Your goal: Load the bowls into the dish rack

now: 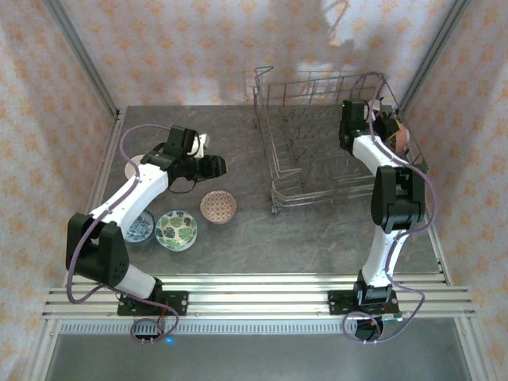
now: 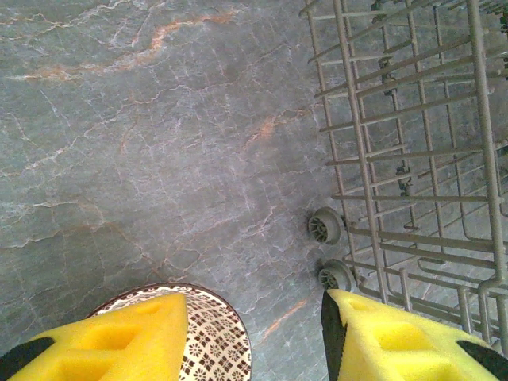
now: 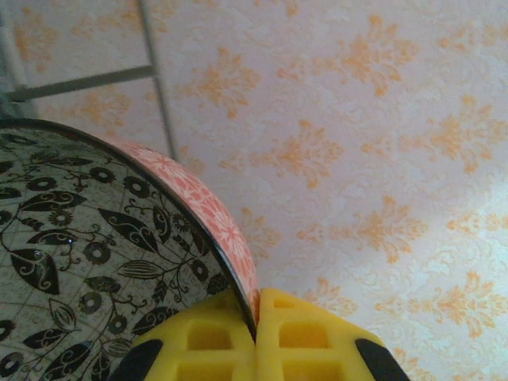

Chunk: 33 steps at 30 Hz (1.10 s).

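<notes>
The pink bowl (image 3: 87,238), black leaf pattern inside and pink flowers outside, is up in the air at the far right corner of the dish rack (image 1: 274,151). It sits about level with the top wires of the right-hand wall. Whether it touches a wire I cannot tell from above.

The right pincer (image 3: 255,333) has its two yellow pads pressed together on the rim, one inside the lip and one outside. That thin-edge grip probably suits the job: it leaves the body of the bowl free to slide down between the upright tines.

A round bowl has no long side, so what counts is where the mouth faces. In the wrist view it is turned on edge rather than lying flat. The hollow opens to the pincer's left and the rim runs up and away toward the papered wall. That looks close to how a bowl would stand in a rack.

Further out, the left pincer (image 2: 254,317) hangs over the desk (image 1: 317,238) with its pads apart and nothing between them. It is just left of the rack's near corner wheels, and the brown-and-white bowl (image 1: 218,206) lies under one pad. I judge it is waiting its turn.

A green bowl (image 1: 176,230) and a blue bowl (image 1: 141,228) sit upright nearer the left arm's base.
</notes>
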### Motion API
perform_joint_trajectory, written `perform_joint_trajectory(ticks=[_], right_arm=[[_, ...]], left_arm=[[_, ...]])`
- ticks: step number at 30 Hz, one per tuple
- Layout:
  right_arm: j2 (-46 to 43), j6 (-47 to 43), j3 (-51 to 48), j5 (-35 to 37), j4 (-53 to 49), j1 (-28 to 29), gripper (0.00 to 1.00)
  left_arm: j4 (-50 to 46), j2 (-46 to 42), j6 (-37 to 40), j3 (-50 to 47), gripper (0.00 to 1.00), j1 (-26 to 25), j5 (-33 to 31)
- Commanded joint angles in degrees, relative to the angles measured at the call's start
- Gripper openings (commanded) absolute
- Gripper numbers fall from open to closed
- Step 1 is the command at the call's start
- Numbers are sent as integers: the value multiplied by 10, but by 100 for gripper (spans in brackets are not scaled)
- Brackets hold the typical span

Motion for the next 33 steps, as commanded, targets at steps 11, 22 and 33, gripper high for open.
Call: perform_joint_trajectory(ticks=[11,22,33], right_arm=[[-10,91,12,25,-94,21,9],[9,204,46,3,-221,23,21],[45,290,78,-32,-304,23,31]], left_arm=[[-7,-14,13,13,49,-3,-14],[-13,-27,11,2,49,-3,-28],[-39,-37,-2,-12,49,-3,-68]])
